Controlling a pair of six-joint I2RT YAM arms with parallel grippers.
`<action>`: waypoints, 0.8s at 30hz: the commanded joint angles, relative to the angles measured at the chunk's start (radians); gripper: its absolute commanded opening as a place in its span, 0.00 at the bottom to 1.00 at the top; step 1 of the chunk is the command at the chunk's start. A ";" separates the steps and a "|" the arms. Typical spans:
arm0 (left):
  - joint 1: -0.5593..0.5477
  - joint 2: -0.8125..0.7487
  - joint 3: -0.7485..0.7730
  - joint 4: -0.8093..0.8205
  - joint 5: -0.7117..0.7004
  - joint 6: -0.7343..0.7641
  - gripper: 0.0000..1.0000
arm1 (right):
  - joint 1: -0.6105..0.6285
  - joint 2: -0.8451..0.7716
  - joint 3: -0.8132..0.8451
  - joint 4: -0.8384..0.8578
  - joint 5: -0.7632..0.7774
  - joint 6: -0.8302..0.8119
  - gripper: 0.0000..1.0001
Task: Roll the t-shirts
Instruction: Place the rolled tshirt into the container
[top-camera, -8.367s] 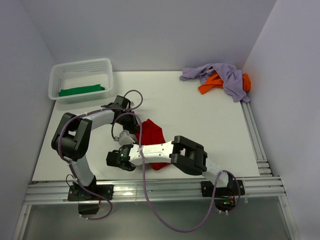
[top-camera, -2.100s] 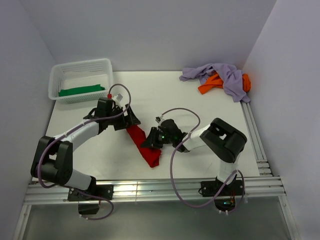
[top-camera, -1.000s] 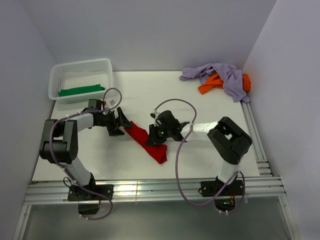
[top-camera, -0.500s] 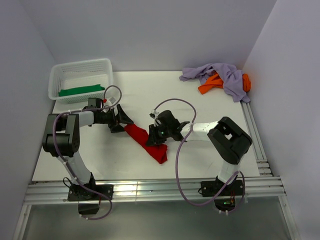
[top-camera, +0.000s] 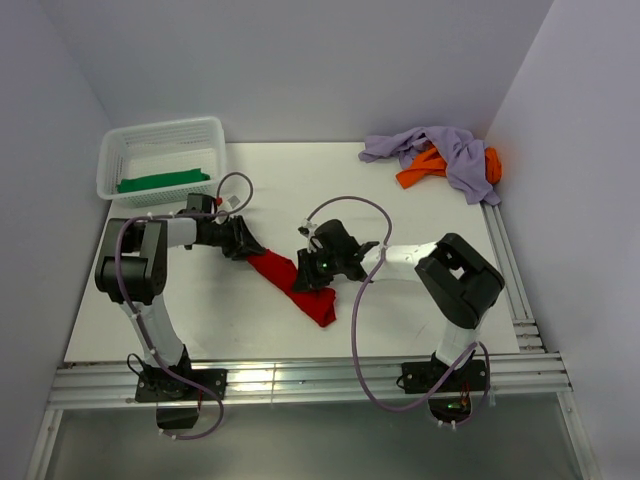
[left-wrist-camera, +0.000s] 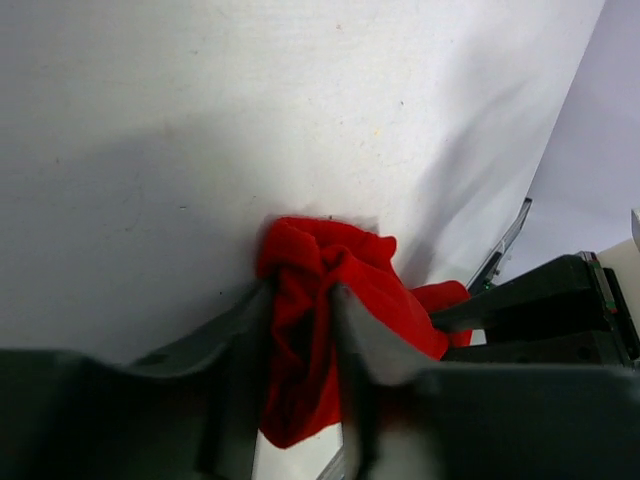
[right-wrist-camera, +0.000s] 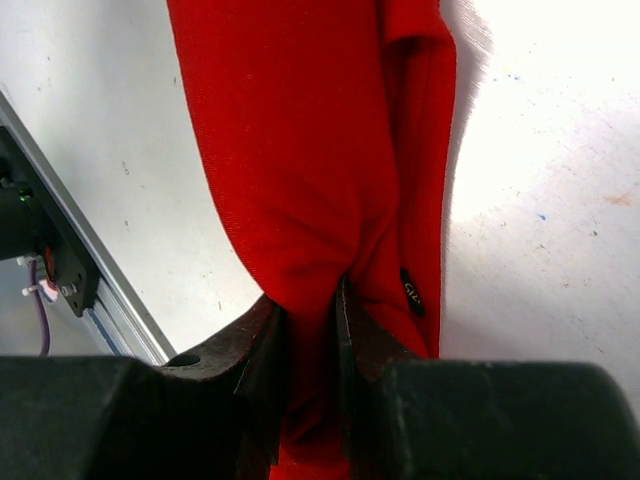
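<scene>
A bright red t-shirt (top-camera: 300, 288) lies bunched into a narrow diagonal band at the middle of the table. My left gripper (top-camera: 246, 250) is at its upper-left end. In the left wrist view the two fingers of that gripper (left-wrist-camera: 300, 310) press on a fold of the red t-shirt (left-wrist-camera: 335, 255). My right gripper (top-camera: 306, 276) is shut on the band's middle. The right wrist view shows that gripper (right-wrist-camera: 312, 300) pinching the red t-shirt (right-wrist-camera: 300, 130). A green t-shirt (top-camera: 163, 182) lies in the basket. A lavender t-shirt (top-camera: 447, 148) is heaped over an orange t-shirt (top-camera: 422, 168) at the back right.
The white mesh basket (top-camera: 158, 148) stands at the back left corner. Aluminium rails run along the table's near edge (top-camera: 300, 378) and its right edge (top-camera: 510, 270). Walls close in the back and both sides.
My left gripper was open beside the red t-shirt's upper-left end and is now closing on it. My right gripper has kept its grip and place.
</scene>
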 joint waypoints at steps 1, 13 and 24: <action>-0.008 0.003 0.003 -0.006 -0.065 0.033 0.29 | -0.016 0.058 -0.041 -0.267 0.125 -0.095 0.00; -0.072 -0.168 -0.111 0.043 -0.215 -0.026 0.00 | -0.016 0.024 0.049 -0.373 0.191 -0.118 0.33; -0.167 -0.466 -0.329 0.209 -0.502 -0.169 0.00 | 0.010 -0.100 0.010 -0.384 0.249 -0.061 0.65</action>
